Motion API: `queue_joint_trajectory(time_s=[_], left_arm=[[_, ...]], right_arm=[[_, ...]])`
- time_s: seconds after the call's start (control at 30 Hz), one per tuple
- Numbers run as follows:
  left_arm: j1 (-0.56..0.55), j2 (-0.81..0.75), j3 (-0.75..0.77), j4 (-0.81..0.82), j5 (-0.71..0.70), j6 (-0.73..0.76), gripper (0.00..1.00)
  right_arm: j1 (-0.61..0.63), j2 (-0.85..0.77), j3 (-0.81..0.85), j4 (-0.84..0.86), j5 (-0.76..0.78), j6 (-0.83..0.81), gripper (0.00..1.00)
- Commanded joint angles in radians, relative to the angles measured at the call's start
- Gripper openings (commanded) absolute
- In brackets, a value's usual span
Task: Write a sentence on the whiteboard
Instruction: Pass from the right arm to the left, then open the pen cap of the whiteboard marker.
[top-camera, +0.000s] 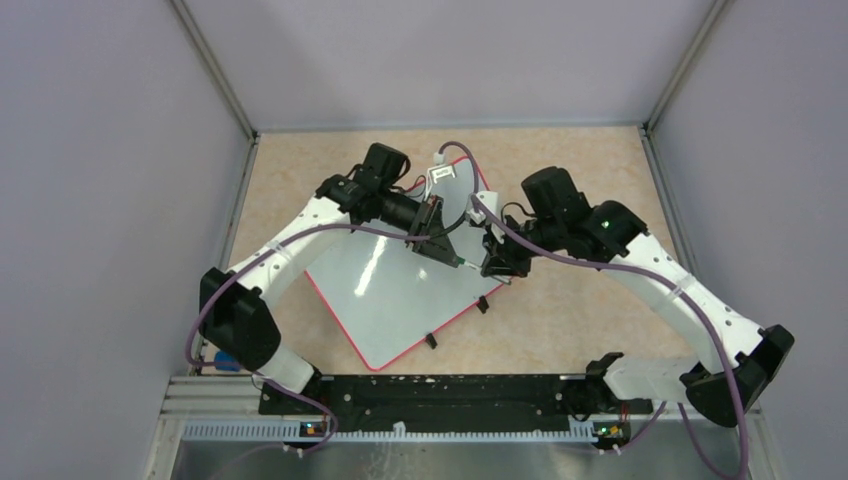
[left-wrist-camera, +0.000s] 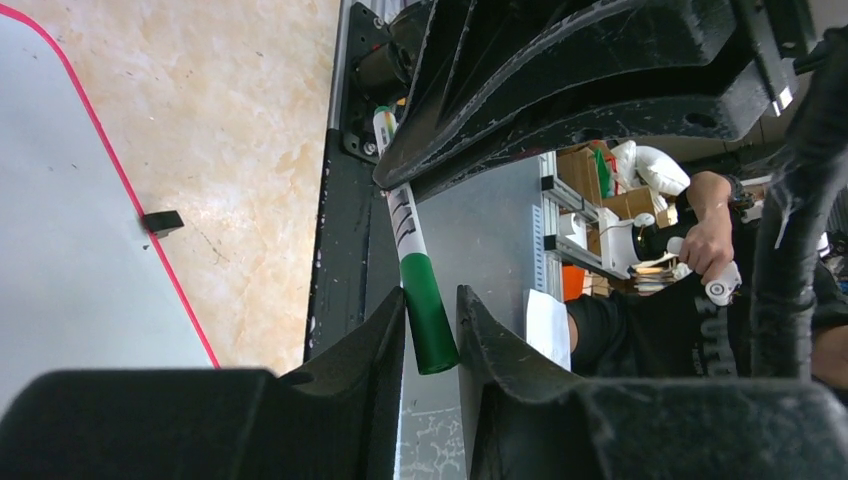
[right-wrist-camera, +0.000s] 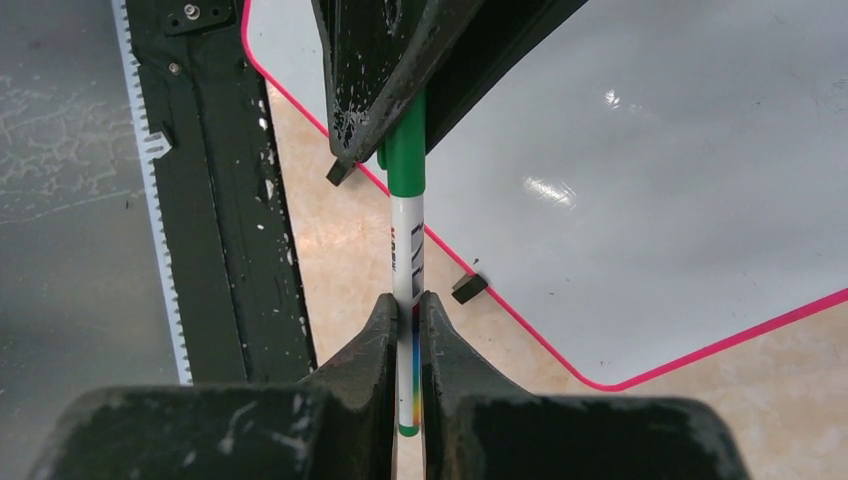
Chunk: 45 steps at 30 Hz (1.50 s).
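Observation:
The whiteboard (top-camera: 400, 290) lies tilted on the tan table, white with a red-pink rim; the wrist views show it too (left-wrist-camera: 60, 200) (right-wrist-camera: 650, 200). Its visible face is blank, and the sentence is not in view. A marker (right-wrist-camera: 407, 240) with a white body and a green cap (left-wrist-camera: 428, 310) hangs in the air between the two grippers over the board's right edge. My right gripper (right-wrist-camera: 408, 297) is shut on the marker's rear end. My left gripper (left-wrist-camera: 430, 295) is closing around the green cap. In the top view the two grippers (top-camera: 455, 260) (top-camera: 497, 268) meet tip to tip.
Small black clips (top-camera: 432, 341) (top-camera: 482, 304) sit on the board's near-right edge. A black rail (top-camera: 440, 390) runs along the table's near edge by the arm bases. Grey walls enclose the table. A person (left-wrist-camera: 700, 240) shows beyond the rail.

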<state>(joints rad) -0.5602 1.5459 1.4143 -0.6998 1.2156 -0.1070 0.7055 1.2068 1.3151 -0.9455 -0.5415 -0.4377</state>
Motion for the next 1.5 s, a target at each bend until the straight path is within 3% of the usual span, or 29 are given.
queue_joint_trajectory(time_s=[0.0, 0.17, 0.3, 0.43, 0.53, 0.73, 0.9, 1.03, 1.23, 1.4, 1.47], left_arm=[[-0.015, 0.000, -0.015, 0.029, 0.030, 0.002, 0.29], [-0.014, -0.004, -0.014, 0.034, 0.020, 0.003, 0.02], [-0.007, -0.018, -0.013, 0.037, 0.016, 0.013, 0.00], [0.023, -0.022, 0.006, 0.020, 0.027, 0.048, 0.00], [0.064, -0.038, 0.009, 0.036, 0.060, 0.055, 0.00], [0.146, -0.103, -0.029, 0.150, 0.096, 0.033, 0.00], [0.209, -0.129, -0.027, 0.222, 0.141, 0.003, 0.00], [0.223, -0.176, -0.046, 0.288, 0.145, 0.000, 0.00], [0.225, -0.250, -0.165, 0.599, 0.166, -0.177, 0.00], [0.226, -0.275, -0.262, 0.871, 0.156, -0.377, 0.00], [0.226, -0.291, -0.286, 0.944, 0.139, -0.437, 0.00]], right_arm=[[0.015, 0.002, 0.061, 0.024, 0.002, -0.004, 0.00], [0.015, -0.001, 0.061, 0.045, -0.005, 0.021, 0.00], [0.015, -0.015, 0.051, 0.109, 0.052, 0.120, 0.41], [-0.008, -0.035, 0.049, 0.177, 0.131, 0.237, 0.56], [-0.068, -0.065, 0.041, 0.236, 0.076, 0.290, 0.84], [-0.196, -0.113, 0.035, 0.354, 0.021, 0.470, 0.87], [-0.198, -0.114, -0.014, 0.365, -0.071, 0.412, 0.82], [-0.198, -0.127, -0.058, 0.394, -0.165, 0.427, 0.84], [-0.222, -0.096, -0.007, 0.491, -0.399, 0.578, 0.86], [-0.268, -0.060, -0.092, 0.825, -0.659, 0.852, 0.79], [-0.268, -0.056, -0.127, 0.898, -0.661, 0.943, 0.76]])
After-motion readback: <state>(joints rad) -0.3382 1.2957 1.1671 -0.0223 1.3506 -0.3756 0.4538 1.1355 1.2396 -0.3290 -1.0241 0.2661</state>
